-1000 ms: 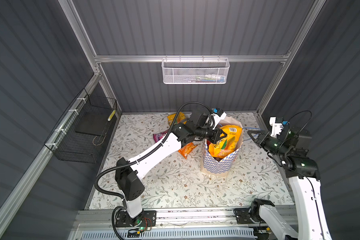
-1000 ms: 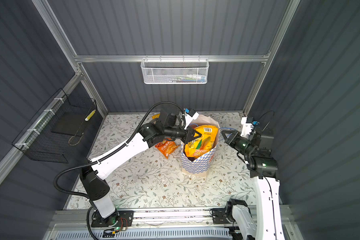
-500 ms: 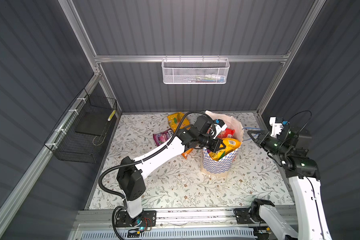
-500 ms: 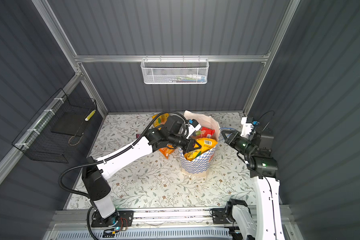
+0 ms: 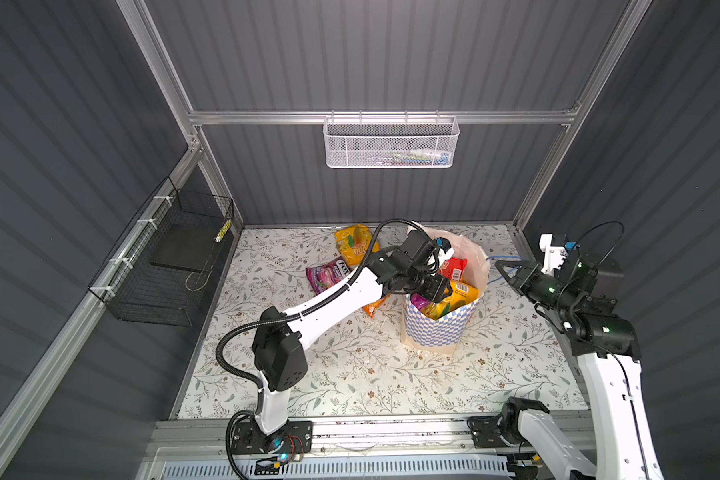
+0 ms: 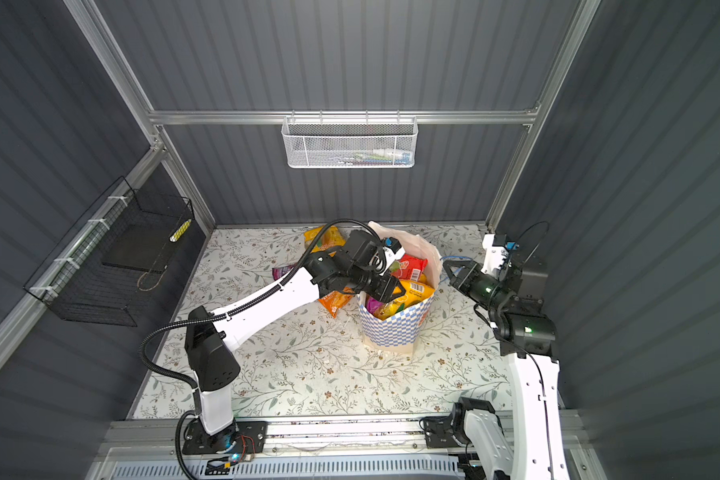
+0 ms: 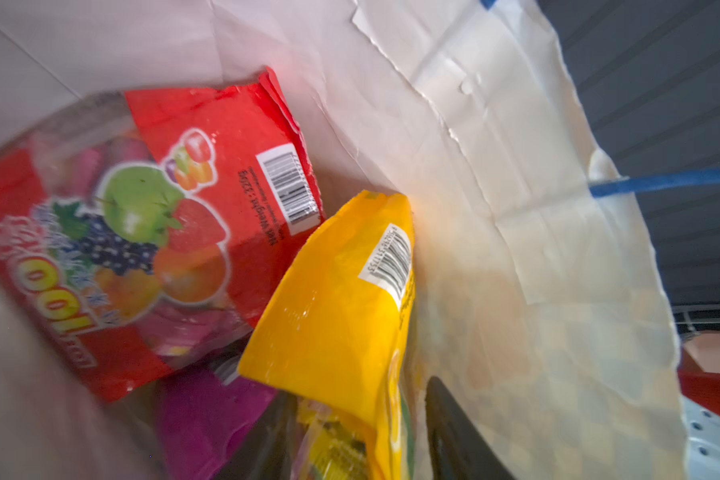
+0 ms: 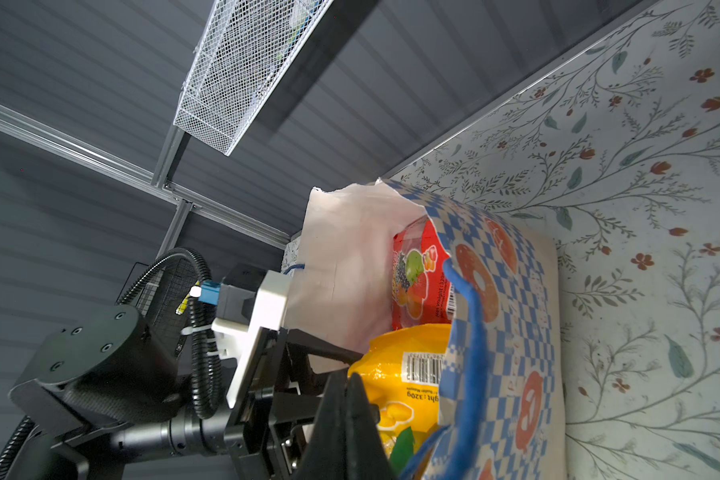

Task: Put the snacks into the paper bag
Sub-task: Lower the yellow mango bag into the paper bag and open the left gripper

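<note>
I've my left hand (image 5: 437,297) slack around the glossy yellow snack packet (image 5: 464,291), right hand (image 5: 512,276) clenched on the blue cord handle (image 8: 473,332) of the checked white paper bag (image 5: 437,332); withdrawing could snag the packet out

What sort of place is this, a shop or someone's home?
Probably a robot test booth, not a home: dark ribbed wall panels on an aluminium frame enclose a floral-covered table, and two white robot arms are bolted to a rail at its front.
</note>
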